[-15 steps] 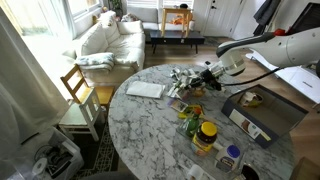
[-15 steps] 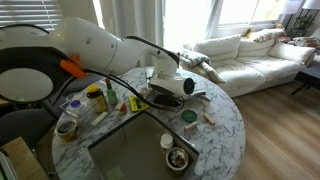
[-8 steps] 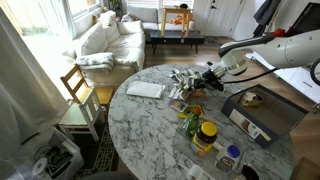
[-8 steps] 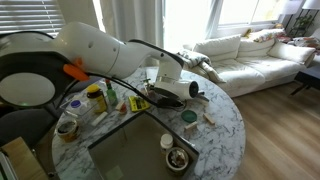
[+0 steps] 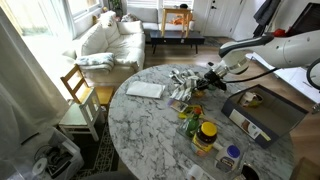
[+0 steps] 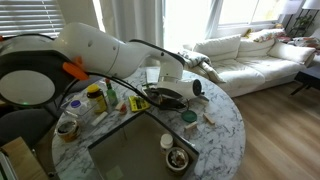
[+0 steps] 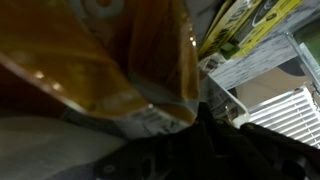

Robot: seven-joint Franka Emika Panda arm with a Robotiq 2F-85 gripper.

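Arm [image 5: 268,45] stretched low, claw [image 5: 207,79] w/ bag [image 7: 110,60]

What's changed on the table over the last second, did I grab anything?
The end effector crept slightly farther over the pile of packets mid-table. No grasp or release shows; an orange bag fills the wrist view, the jaws showing at its edge. The white paper, the yellow-lidded jar and the marble table stayed put.
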